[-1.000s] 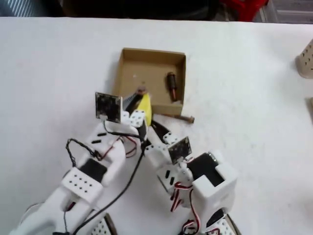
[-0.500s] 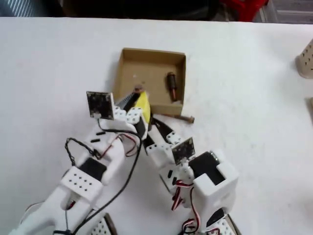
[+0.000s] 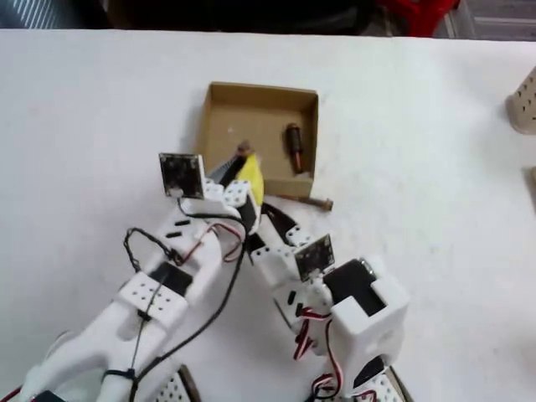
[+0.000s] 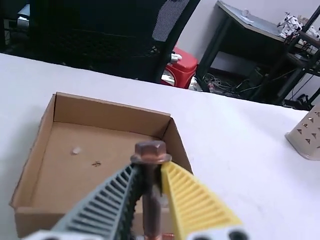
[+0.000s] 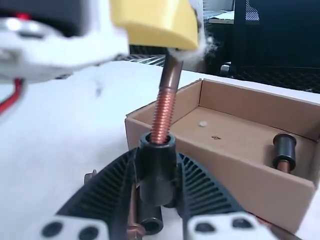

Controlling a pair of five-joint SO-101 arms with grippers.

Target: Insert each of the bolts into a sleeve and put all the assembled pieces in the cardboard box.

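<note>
— What's in the cardboard box (image 3: 243, 126)?

— One assembled piece (image 3: 294, 147), a bolt in its dark sleeve, lying along the wall on the right arm's side. There's a small pale speck (image 4: 75, 149) on the floor too.

— And the arms?

— They meet just outside the box's near wall. The left gripper (image 4: 149, 167) is clamped on a bolt (image 4: 151, 151) just under its hex head and holds it upright. The right gripper (image 5: 157, 175) has its black fingers closed round a sleeve (image 5: 157, 167), and the bolt's threaded end is down in its mouth.

— How far in?

— Can't tell, the sleeve hides it. From above, the wrists cover the joint. Under the held sleeve I see another dark tube end (image 5: 150, 223), mostly behind the fingers; I can't say what it is.

— Anything close by?

— A loose bolt (image 3: 306, 201) lies just beside the box's near wall, next to the right gripper. The table (image 3: 435, 167) runs wide to either side, with a perforated grey thing (image 3: 523, 105) cut off at its far right edge
</note>
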